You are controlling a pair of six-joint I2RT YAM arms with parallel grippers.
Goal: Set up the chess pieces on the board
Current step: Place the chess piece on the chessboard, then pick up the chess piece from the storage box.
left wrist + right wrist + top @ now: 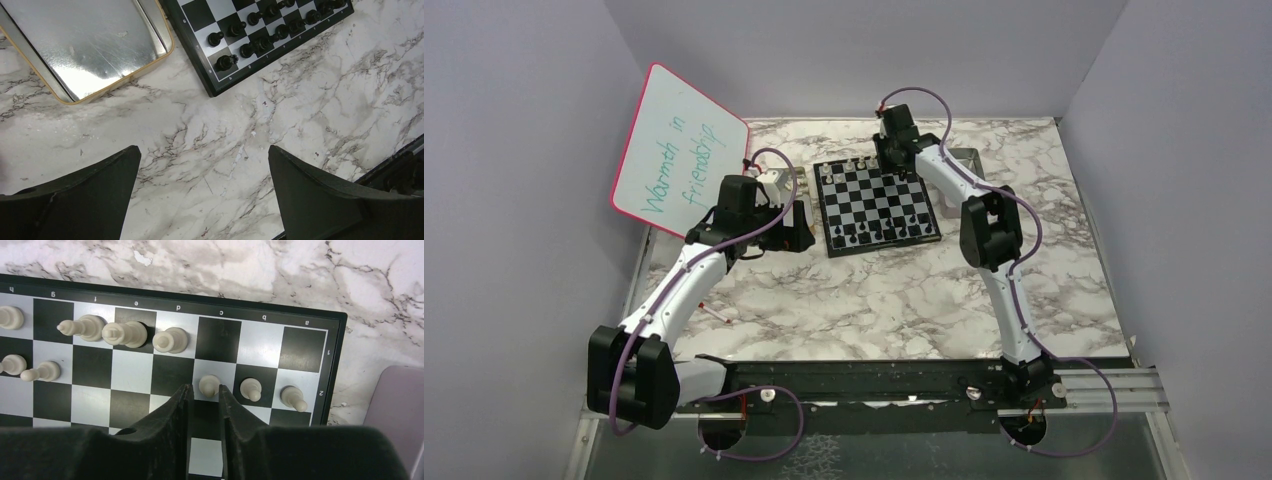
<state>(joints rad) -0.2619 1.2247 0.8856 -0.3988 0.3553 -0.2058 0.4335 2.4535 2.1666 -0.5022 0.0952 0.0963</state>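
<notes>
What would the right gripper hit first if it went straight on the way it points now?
The white pawn on c2: it sits right between the fingertips of the right gripper. Beyond it is only the board itself. Whether the fingers already touch the pawn, I cannot tell.

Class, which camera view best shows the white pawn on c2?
Right wrist: the white pawn stands close and sharp on c2. From the top view the right arm covers that corner; the left wrist shows only black pieces.
</notes>
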